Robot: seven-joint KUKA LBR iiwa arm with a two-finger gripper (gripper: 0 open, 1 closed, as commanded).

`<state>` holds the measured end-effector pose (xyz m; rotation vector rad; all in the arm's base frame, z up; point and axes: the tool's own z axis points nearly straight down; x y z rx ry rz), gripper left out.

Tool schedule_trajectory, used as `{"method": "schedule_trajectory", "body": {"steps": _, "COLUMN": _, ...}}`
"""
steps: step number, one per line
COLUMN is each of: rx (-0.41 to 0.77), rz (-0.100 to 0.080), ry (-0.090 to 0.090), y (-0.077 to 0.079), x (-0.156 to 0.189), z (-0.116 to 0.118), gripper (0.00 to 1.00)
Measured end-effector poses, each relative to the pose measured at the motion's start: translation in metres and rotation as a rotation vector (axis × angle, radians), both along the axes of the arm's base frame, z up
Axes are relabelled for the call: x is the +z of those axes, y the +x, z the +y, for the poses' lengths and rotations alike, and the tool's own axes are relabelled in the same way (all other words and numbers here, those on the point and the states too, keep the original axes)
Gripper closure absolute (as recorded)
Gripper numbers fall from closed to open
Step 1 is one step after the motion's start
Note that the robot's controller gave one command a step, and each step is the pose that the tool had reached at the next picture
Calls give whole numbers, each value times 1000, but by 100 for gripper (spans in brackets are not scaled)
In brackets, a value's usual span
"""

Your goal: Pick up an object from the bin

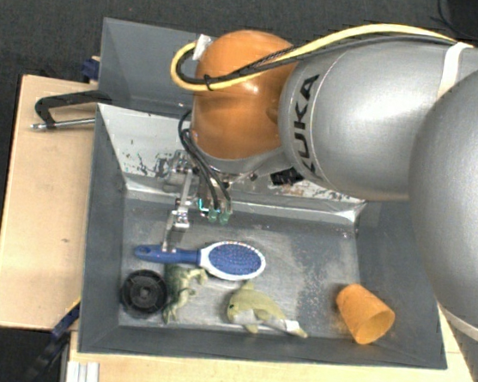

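My gripper [199, 215] hangs under the orange wrist cover at the back left of the bin. Its fingers stand apart, open, with nothing between them. Just in front of it and lower lies a hairbrush [232, 261] with a white oval head, blue bristle pad and a blue handle pointing left. The left fingertip [178, 218] is right above that handle's far side. A small green toy figure [180, 287] lies in front of the brush handle.
A black round cap-like thing [143, 293] sits in the front left corner. A pale yellow-green toy fish [256, 312] lies at the front middle. An orange cup [364, 313] lies on its side at the front right. The big silver arm covers the bin's back right.
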<state>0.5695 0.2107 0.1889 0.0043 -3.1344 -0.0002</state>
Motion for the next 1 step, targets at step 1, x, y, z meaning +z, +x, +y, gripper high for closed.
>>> {"method": "schedule_trajectory", "body": {"steps": 1, "rx": 104, "rz": -13, "ry": 5, "y": -27, "x": -119, "z": -31, "gripper": 0}}
